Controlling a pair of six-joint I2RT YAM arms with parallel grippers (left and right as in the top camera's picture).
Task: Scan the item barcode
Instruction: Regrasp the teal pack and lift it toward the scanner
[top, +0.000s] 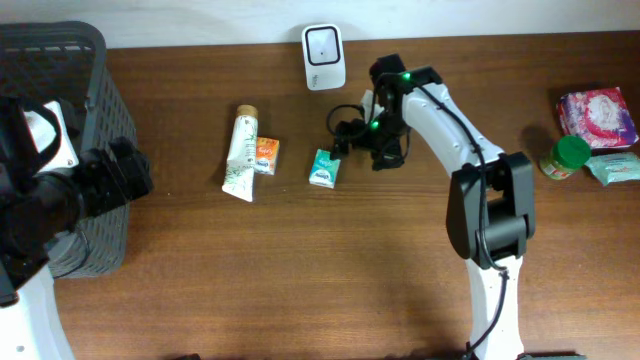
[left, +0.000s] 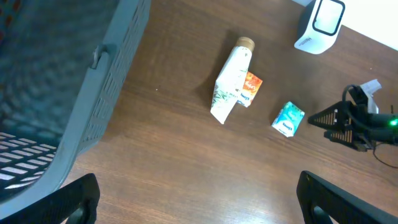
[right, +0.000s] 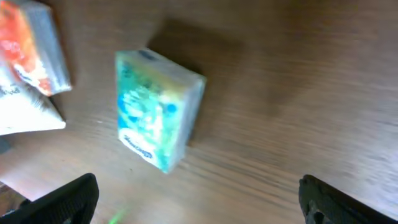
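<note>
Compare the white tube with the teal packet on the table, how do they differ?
The white tube is long and slim with a tan cap; the teal packet is a short, boxy block. The white tube lies against the orange packet, while the teal packet lies alone. The teal packet sits just in front of the open right claw; the white tube lies farther from it. Both lie flat on the wooden table.
</note>
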